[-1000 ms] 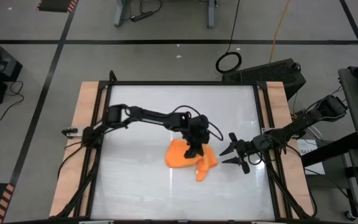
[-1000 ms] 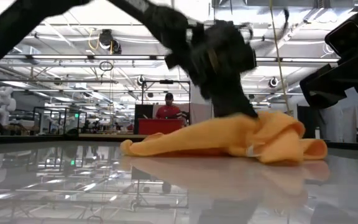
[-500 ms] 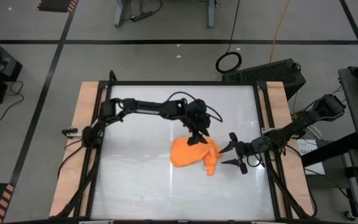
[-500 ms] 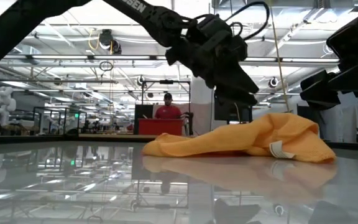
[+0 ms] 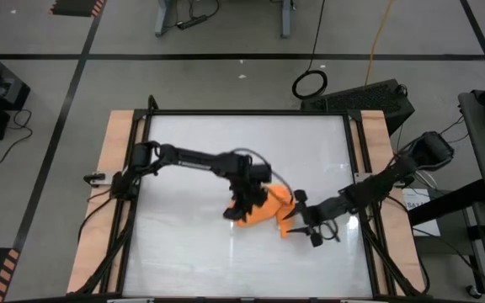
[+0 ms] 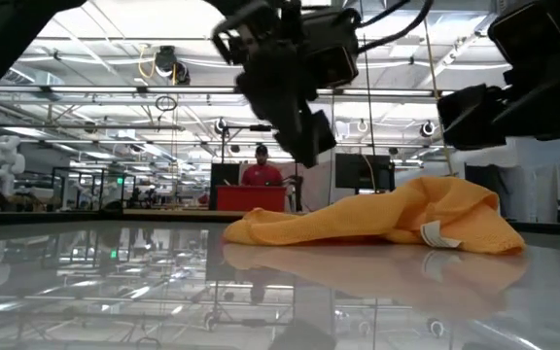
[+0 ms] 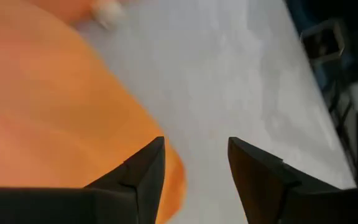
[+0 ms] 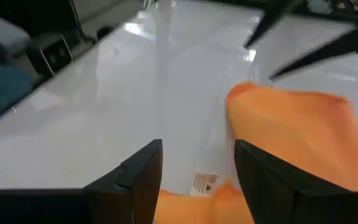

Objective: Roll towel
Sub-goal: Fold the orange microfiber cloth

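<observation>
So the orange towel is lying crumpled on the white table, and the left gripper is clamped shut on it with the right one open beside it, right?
Not quite. The left gripper is open and holds nothing: the left wrist view shows bare table between its fingers, with the towel just beside them. The rest is right: the towel lies crumpled on the white table, and the right gripper is open beside it.

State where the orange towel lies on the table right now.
In the high view the towel lies crumpled right of the table's centre, between the left pincer at its left edge and the right pincer beside it.
</observation>
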